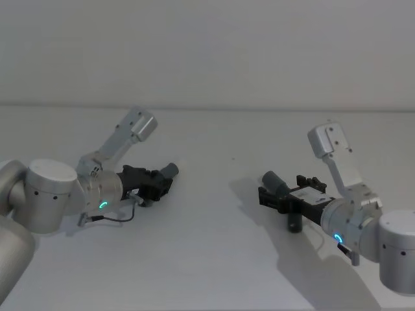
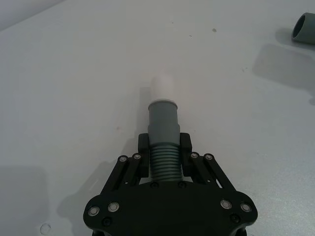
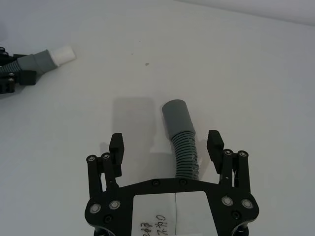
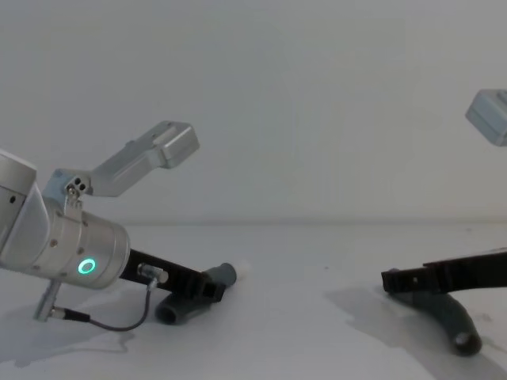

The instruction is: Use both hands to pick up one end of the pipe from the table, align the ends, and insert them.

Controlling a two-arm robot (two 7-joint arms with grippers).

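looking down from the head camera, i have the left gripper (image 1: 155,184) low over the left side of the white table (image 1: 214,272), its fingers clamped on the ribbed section of the white-tipped hose piece (image 2: 162,162). on the left wrist view its grey cuff (image 2: 163,120) and white tip (image 2: 162,88) stick straight out past the fingertips, aimed toward the middle of the table. from the chest camera the other end of this piece curves down behind the fingers toward the table; i cannot tell whether it touches. the right gripper (image 3: 166,141) sits low on the right side, its fingers spread wide apart. the open-socket hose piece (image 3: 184,152) lies on the table between them, nearer one finger than the other and touching neither as far as i can see. its plain socket cuff (image 3: 176,118) reaches out beyond the fingertips, and in the head view its ribbed tail bends out sideways from under the gripper. the two cuffed ends are well apart, with bare table between them.
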